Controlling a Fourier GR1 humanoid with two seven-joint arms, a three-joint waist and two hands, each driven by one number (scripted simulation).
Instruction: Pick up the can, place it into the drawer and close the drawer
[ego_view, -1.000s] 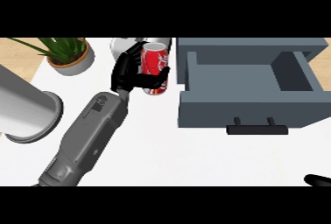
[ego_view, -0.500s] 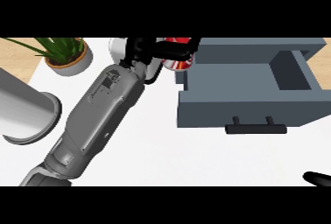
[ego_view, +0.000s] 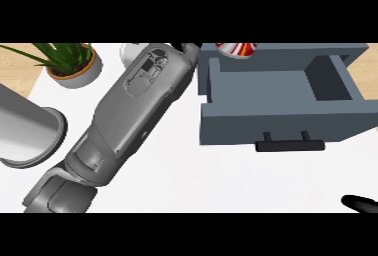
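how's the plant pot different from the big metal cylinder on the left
The plant pot is small, holds green leaves and stands at the counter's far left corner; the metal cylinder is far bigger, holds nothing visible, and runs off the view's left edge. The pot looks matte light grey, the cylinder shiny. Both are round and open-topped.

The left forearm (ego_view: 122, 125) was a bulky grey shell with recessed panel outlines; the right hand (ego_view: 360, 203) was black.

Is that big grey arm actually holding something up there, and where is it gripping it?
Apparently the red can, over the open drawer's back edge. The left hand is mostly cut off, so the place of the hold cannot be told.
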